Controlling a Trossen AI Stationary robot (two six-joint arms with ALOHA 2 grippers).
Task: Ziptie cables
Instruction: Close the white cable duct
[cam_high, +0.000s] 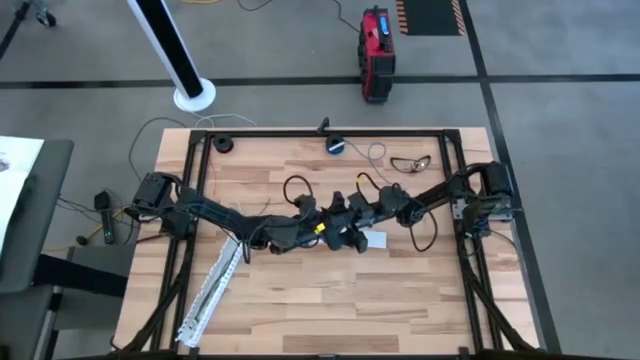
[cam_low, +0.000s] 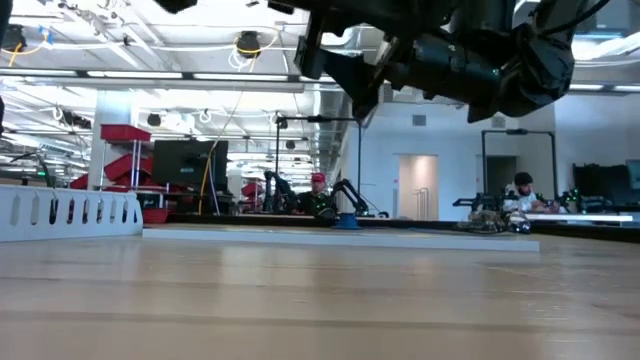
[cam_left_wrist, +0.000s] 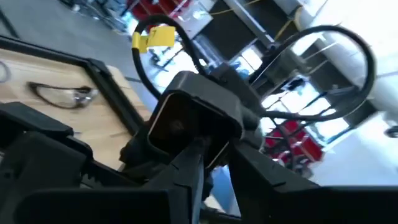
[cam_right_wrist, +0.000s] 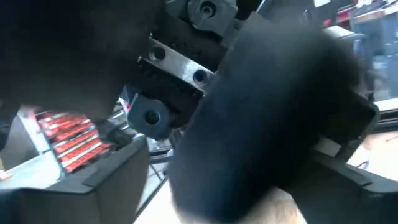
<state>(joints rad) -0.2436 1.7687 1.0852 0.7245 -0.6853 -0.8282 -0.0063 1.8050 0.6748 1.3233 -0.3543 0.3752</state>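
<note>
Wooden table (cam_high: 330, 300) with a black frame fills the high view. Both dark arms reach in from the table's two sides and meet over its middle, raised off the wood: low view shows them hanging above the tabletop with clear air underneath. Left gripper (cam_high: 308, 228) sits just on the left-arm side of table centre; right gripper (cam_high: 352, 228) is right beside it, the two heads nearly touching. Jaw state of either gripper cannot be told, fingertips are lost in the dark cluster and both wrist views are blocked by the other arm's body. White perforated strips (cam_high: 212, 290) lie flat on the table toward the front corner on the left arm's side, running diagonally, well apart from the grippers. The dark loops at table centre are the arms' own wiring; whether either gripper holds any cables cannot be told. Safety glasses (cam_high: 410, 162) lie near the table's back edge on the right arm's side. Small round blue-black device (cam_high: 336, 146) sits at the back edge, middle. A long flat white board (cam_high: 376, 239) lies on the wood, mostly hidden under the grippers.
</note>
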